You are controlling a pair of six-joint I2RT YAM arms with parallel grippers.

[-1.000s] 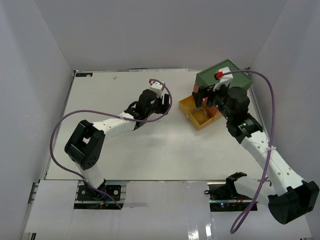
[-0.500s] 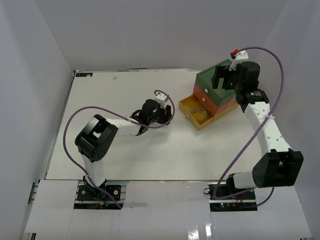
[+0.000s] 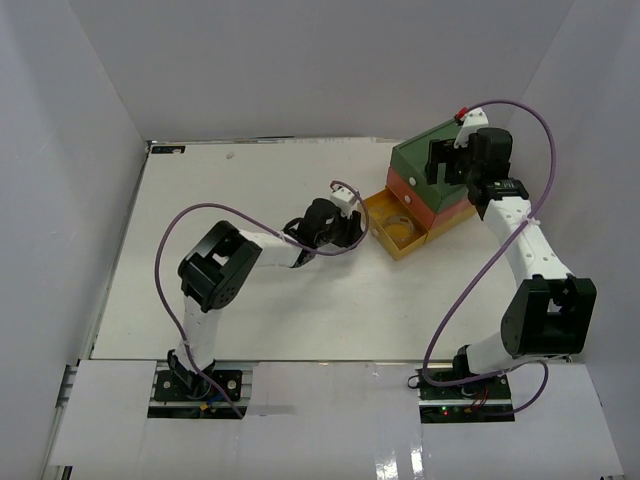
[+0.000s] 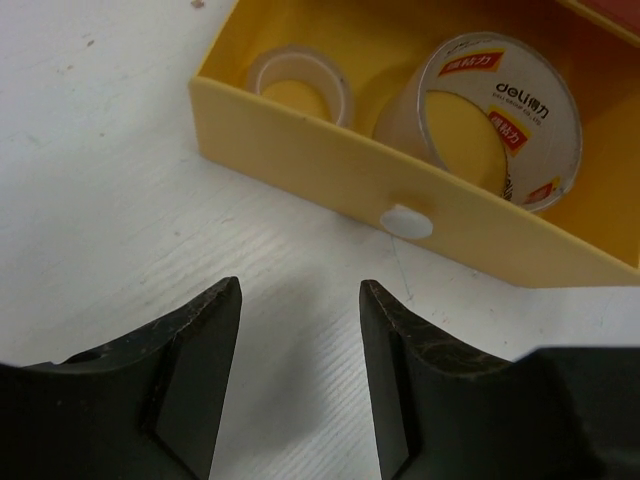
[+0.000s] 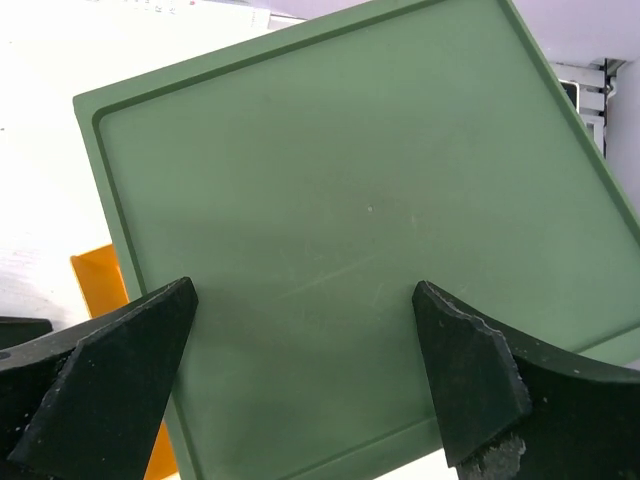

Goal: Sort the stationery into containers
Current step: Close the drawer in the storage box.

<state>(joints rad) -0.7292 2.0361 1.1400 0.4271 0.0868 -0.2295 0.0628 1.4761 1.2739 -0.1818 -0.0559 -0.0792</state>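
The drawer chest (image 3: 425, 170) stands at the table's back right, its green top (image 5: 350, 220) filling the right wrist view. Its yellow bottom drawer (image 3: 392, 230) is pulled out; its front and white knob (image 4: 408, 221) show in the left wrist view. Inside lie the larger tape roll (image 4: 495, 115) and the smaller clear roll (image 4: 298, 82). My left gripper (image 3: 352, 228) (image 4: 300, 300) is open and empty, low over the table just in front of the knob. My right gripper (image 3: 448, 160) (image 5: 305, 300) is open and empty above the chest's top. No markers or pens show.
White walls close the table on three sides. A small dark fixture (image 3: 166, 149) sits at the back left corner. The left arm's purple cable (image 3: 175, 225) loops over the table's middle. The right arm (image 3: 525, 250) rises along the right wall.
My left gripper has moved right across the table to the open yellow drawer's front. My right gripper has moved from high over the chest's front edge to above the chest's top.
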